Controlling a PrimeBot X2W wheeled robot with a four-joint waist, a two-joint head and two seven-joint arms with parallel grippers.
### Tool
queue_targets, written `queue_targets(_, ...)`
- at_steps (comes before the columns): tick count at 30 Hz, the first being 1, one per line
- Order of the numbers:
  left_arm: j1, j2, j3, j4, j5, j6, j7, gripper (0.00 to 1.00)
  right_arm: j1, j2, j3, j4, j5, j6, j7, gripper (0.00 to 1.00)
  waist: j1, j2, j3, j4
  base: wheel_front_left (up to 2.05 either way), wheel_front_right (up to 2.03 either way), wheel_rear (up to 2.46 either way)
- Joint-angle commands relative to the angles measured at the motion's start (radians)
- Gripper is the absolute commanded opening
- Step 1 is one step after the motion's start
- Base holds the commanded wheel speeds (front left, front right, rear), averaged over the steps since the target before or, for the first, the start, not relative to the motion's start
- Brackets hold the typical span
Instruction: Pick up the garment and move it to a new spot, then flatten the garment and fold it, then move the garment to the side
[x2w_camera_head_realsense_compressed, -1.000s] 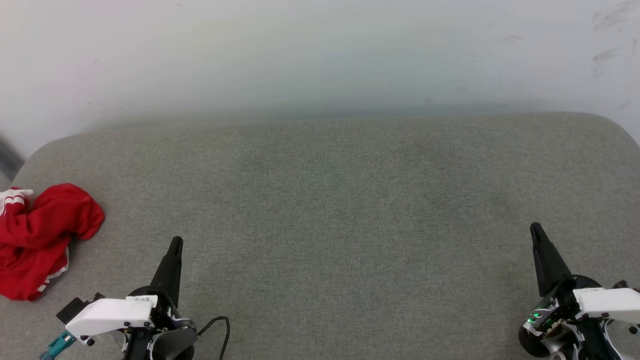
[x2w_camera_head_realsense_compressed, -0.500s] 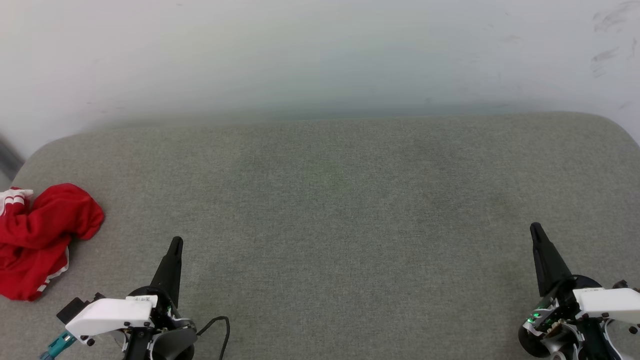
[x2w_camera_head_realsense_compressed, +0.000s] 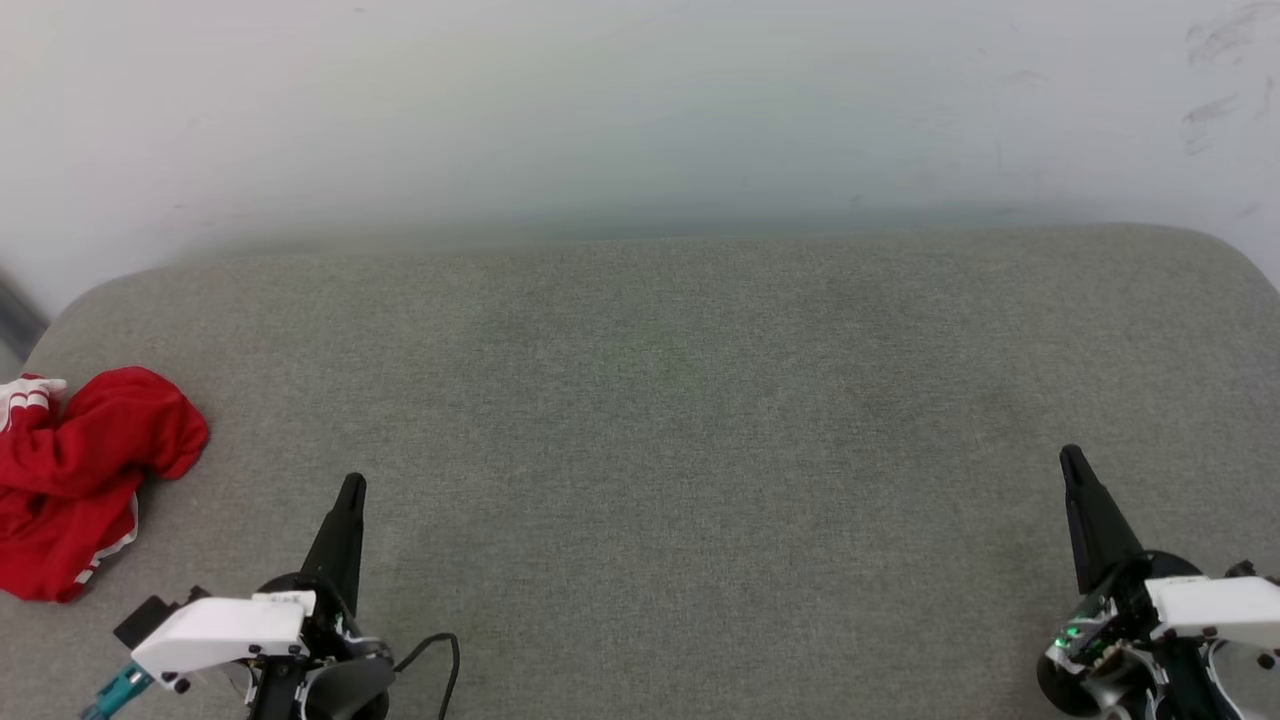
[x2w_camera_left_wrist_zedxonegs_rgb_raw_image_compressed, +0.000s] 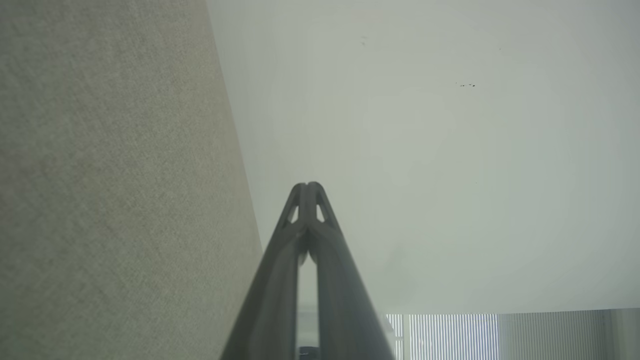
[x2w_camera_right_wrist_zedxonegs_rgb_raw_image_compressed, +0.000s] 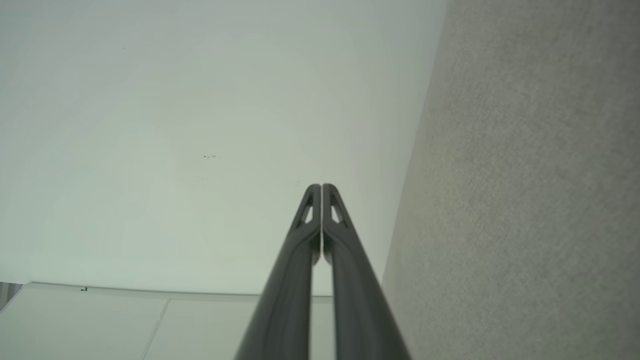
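White wall (x2w_camera_head_realsense_compressed: 640, 100) runs behind the whole far edge of the grey pad (x2w_camera_head_realsense_compressed: 640, 420), and the pad's middle and right are bare cloth. The garment (x2w_camera_head_realsense_compressed: 85, 470) is a crumpled red heap at the pad's left edge, toward the near-left corner, with white striped trim (x2w_camera_head_realsense_compressed: 25, 393) showing at its far end. Its left part runs out of the head view, so I can't tell if it hangs over the edge. Near the front edge, the left gripper (x2w_camera_head_realsense_compressed: 351, 487) sits to the right of the heap and clear of it. By the front-right corner, the right gripper (x2w_camera_head_realsense_compressed: 1069, 457) is well apart from everything. Both pairs of fingers (x2w_camera_left_wrist_zedxonegs_rgb_raw_image_compressed: 277, 290) are pinched together, tips touching, nothing between them; both wrist views agree. Change over the last second: basically none. Garment is the same shape in the same spot. The left wrist housing (x2w_camera_head_realsense_compressed: 220, 635) looks unmoved, fingertip too. My read: task not started, and pick-up is the step in hand. Left arm is the obvious choice, being nearest, and it has to open before going in. Room: plenty. The pad's centre is free for the new spot and for flattening, and the wall looks far enough back not to matter. Watch item: the heap is right at the left edge, so a sloppy pinch on thin fabric could drag it off the side.
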Motion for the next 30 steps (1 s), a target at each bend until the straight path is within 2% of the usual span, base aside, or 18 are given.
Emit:
queue_targets(1,0.0,0.0,0.0,0.0,0.0,0.0,0.0,1.0,0.0,0.0,0.0,0.0,0.0,0.0,0.0,1.0,0.0,0.0,0.0,0.0,0.0,0.0,0.0)
queue_targets(2,0.003,-0.001,-0.001,0.007,0.0,0.0,-0.001,0.0,0.004,0.0,0.0,0.006,-0.001,0.0,-0.001,0.0,0.0,0.0,0.0,0.0,0.0,0.0,0.0)
queue_targets(4,0.019,-0.002,-0.004,0.024,0.0,0.0,-0.001,0.0,0.02,0.001,0.002,0.023,-0.001,0.0,-0.001,0.0,0.0,0.0,0.0,0.0,0.0,0.0,0.0)
queue_targets(5,0.026,-0.003,-0.006,0.029,0.001,0.0,-0.003,1.0,0.026,0.001,0.003,0.027,-0.002,0.0,-0.003,1.0,0.0,0.0,0.0,0.0,0.0,0.0,0.0)
queue_targets(12,0.042,-0.003,-0.026,0.003,0.01,0.0,-0.04,1.0,0.044,0.001,0.023,0.006,-0.034,0.0,-0.04,1.0,0.0,0.0,0.0,-0.001,0.0,0.0,0.0)
queue_targets(19,0.058,-0.003,-0.048,-0.02,0.028,0.0,-0.073,1.0,0.056,0.001,0.019,-0.015,-0.112,0.0,-0.073,1.0,0.0,0.0,0.0,-0.001,0.0,0.0,0.0)
queue_targets(30,0.076,-0.002,0.018,-0.029,0.17,0.0,-0.116,1.0,0.068,0.001,-0.003,-0.038,-0.298,0.0,-0.116,1.0,0.0,0.0,-0.002,0.0,0.0,0.0,0.0)
